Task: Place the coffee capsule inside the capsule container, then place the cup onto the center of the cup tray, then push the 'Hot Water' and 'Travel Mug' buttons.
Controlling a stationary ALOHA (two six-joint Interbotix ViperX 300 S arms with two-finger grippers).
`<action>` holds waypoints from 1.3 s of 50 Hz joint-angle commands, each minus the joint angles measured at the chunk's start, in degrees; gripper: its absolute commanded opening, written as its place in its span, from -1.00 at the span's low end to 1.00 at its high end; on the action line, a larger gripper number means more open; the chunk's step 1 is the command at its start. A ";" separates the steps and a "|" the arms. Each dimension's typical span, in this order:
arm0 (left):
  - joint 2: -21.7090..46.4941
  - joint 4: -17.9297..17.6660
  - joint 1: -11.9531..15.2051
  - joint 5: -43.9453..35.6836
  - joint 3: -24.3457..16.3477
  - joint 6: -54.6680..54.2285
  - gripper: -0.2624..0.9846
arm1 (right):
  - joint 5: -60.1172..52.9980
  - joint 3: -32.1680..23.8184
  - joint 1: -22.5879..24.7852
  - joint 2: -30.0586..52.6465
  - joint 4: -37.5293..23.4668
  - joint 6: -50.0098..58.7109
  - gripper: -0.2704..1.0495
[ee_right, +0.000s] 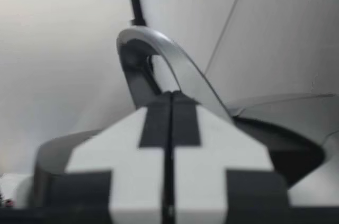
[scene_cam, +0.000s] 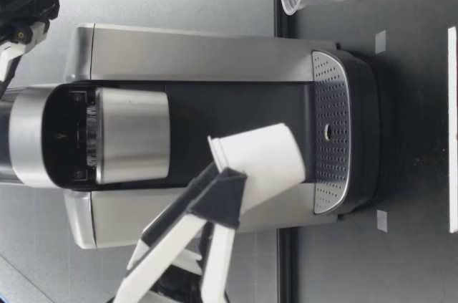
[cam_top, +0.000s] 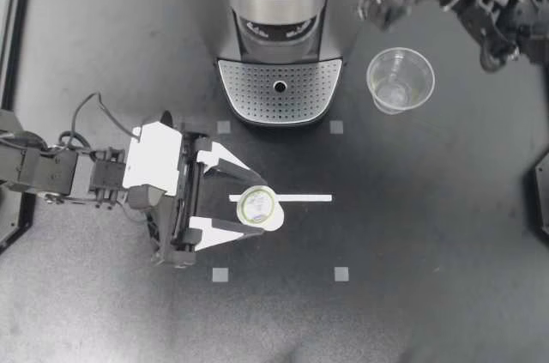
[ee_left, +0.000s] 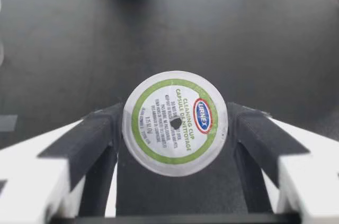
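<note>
1. Hold the capsule (cam_top: 257,204) pinched from two sides in the left gripper (cam_top: 255,206), foil up, clear of the table just in front of the coffee machine (cam_top: 279,37).
2. Lift level toward the machine's head; avoid tilting, or the round body may slip from the pads.
3. Leave the right gripper (cam_top: 375,1), fingers pressed together beside the machine's top, out of the path.
4. Pass well apart from the cup (cam_top: 400,80).
5. Release only once seated.

Bright, even light falls from above. The matte black table (cam_top: 446,234) carries a pale sheen and a soft shadow before the silver coffee machine (cam_top: 240,11), whose sides glare white. The round white coffee capsule (ee_left: 175,123) is evenly lit, and the clear plastic cup (cam_top: 401,80) glints.
</note>
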 commanded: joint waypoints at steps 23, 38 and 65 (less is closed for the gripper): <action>-2.64 0.18 -0.09 -0.44 -3.52 3.43 0.31 | -0.35 -4.39 -5.98 1.85 -0.18 0.09 -0.50; -9.84 0.26 1.49 17.84 -13.54 20.65 0.31 | -0.70 0.62 -5.10 -5.01 -2.99 0.79 -0.51; -14.15 30.06 4.83 42.63 -28.48 31.90 0.31 | 2.11 9.58 -5.19 -16.35 -2.99 0.26 -0.50</action>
